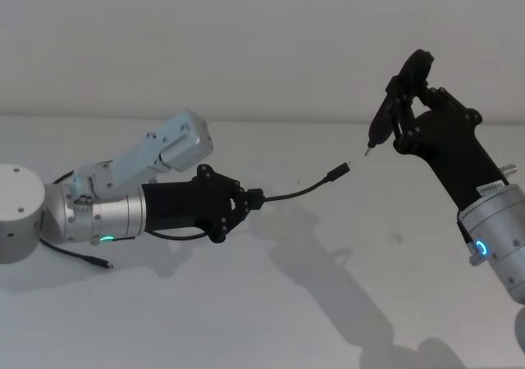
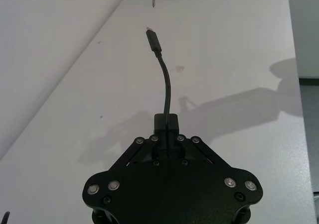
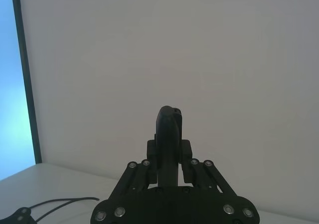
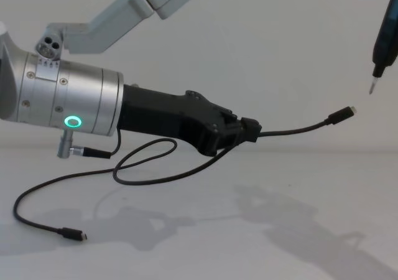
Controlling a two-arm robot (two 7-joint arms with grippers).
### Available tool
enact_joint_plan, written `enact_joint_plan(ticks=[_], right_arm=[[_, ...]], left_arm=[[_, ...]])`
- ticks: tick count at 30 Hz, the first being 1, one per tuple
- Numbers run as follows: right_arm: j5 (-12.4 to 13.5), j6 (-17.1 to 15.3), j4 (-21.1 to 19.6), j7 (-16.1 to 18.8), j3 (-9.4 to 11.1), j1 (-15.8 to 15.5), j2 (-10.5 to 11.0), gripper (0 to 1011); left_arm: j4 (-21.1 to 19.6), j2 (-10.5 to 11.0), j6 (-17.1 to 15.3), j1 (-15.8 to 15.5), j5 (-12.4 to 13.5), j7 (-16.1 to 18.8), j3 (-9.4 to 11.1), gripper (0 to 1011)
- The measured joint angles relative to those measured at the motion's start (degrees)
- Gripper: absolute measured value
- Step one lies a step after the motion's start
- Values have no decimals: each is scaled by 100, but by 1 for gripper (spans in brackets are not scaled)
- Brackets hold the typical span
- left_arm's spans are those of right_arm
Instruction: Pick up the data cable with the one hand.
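While the table [image 1: 271, 303] holds part of the cable beneath:
Cable [image 4: 292, 129]: one, two plugs; one plug raised, other on table.
Left gripper [image 1: 256, 198]: one, clenched on cable, mid-air.
Right gripper [image 1: 392, 107]: one, grasping a dark pointed tool [image 4: 385, 31], tip near raised plug.

Plain matte white tabletop [image 1: 271, 303] spanning the foreground, marked by a few small dark specks and by soft grey shadows. Behind it, a bare, smooth off-white wall [image 1: 246, 41] meeting the tabletop along a straight horizontal line. In the right wrist view, a narrow dark vertical frame strip [image 3: 27, 84] borders a pale blue lit panel [image 3: 10, 84].
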State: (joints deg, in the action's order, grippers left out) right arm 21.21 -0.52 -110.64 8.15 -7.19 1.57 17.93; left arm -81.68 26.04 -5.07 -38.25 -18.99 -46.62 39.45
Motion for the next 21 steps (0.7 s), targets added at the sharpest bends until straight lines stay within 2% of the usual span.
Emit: enact_joint_plan(ticks=[21], right_arm=[[377, -174, 85, 134, 107, 47, -170, 275]], left_arm=[[-64, 31, 42, 10, -26, -33, -15, 27]])
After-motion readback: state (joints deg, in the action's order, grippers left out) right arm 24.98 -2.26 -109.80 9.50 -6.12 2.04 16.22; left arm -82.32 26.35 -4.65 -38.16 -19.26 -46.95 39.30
